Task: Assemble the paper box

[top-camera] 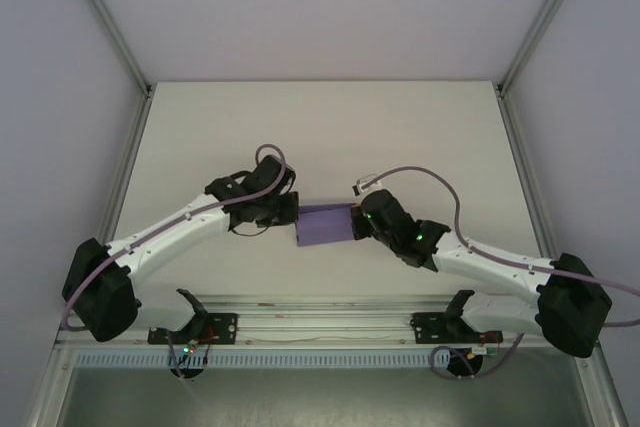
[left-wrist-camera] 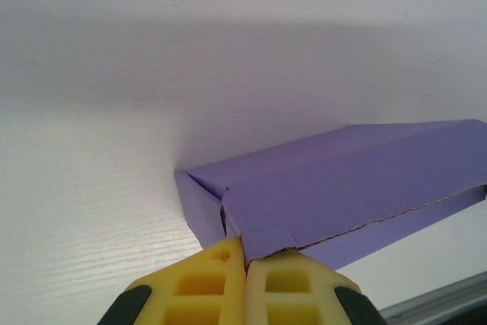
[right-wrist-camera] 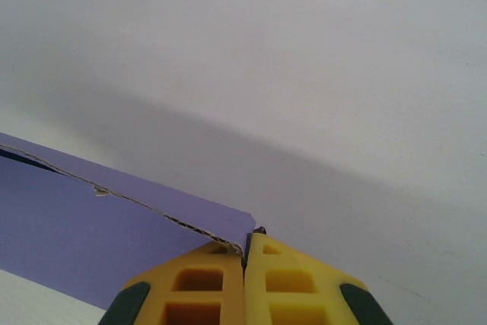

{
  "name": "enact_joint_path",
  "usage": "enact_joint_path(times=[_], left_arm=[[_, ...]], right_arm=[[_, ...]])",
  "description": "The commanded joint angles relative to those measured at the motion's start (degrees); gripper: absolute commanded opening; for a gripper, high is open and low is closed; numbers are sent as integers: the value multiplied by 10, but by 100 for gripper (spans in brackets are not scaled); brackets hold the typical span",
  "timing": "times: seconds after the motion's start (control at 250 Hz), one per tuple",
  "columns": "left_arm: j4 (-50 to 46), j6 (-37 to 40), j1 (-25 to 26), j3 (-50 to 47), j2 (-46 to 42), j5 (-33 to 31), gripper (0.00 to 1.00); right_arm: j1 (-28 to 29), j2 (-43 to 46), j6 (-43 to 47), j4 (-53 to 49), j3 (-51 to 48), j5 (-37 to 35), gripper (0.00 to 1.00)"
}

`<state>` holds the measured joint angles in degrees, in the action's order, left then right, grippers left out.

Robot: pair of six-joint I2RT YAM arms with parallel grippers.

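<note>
The lavender paper box is folded into a flat rectangular shape in the air above the middle of the white table, held between both arms. My left gripper pinches its left end; in the left wrist view the yellow fingers are shut on a corner of the box, beside a folded side flap. My right gripper pinches the right end; in the right wrist view its yellow fingers are closed on the edge of the box, whose raw corrugated edge shows.
The white table stretches far behind the box, bounded by grey enclosure walls and aluminium posts. A metal rail runs along the near edge between the arm bases.
</note>
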<state>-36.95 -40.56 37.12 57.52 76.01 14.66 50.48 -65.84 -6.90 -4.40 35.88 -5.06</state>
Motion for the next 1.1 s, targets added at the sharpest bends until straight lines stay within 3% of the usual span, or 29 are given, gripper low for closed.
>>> enact_joint_path(times=[0.0, 0.14, 0.284, 0.428, 0.528, 0.688, 0.959, 1.095], left_arm=[[-32, -22, -13, 23, 12, 49, 0], [-30, -33, -26, 28, 33, 77, 0], [-52, -11, -26, 46, 39, 44, 0], [1, 7, -22, -12, 21, 51, 0], [26, 11, -7, -47, 8, 9, 0], [44, 19, 63, -73, -5, -124, 0], [57, 5, 103, -117, 29, -179, 0], [69, -3, 104, -134, 28, -183, 0]], right_arm=[[10, -12, -6, -63, -6, 2, 0], [17, -16, -5, -52, -10, -2, 0], [20, -19, -5, -50, -10, -10, 0], [20, -16, -4, -36, -16, -15, 0], [20, -10, -2, -17, -29, -15, 0], [20, -8, 6, 29, -64, 4, 0], [20, -11, -8, 23, -78, 10, 0], [20, -4, -28, 23, -76, 8, 6]])
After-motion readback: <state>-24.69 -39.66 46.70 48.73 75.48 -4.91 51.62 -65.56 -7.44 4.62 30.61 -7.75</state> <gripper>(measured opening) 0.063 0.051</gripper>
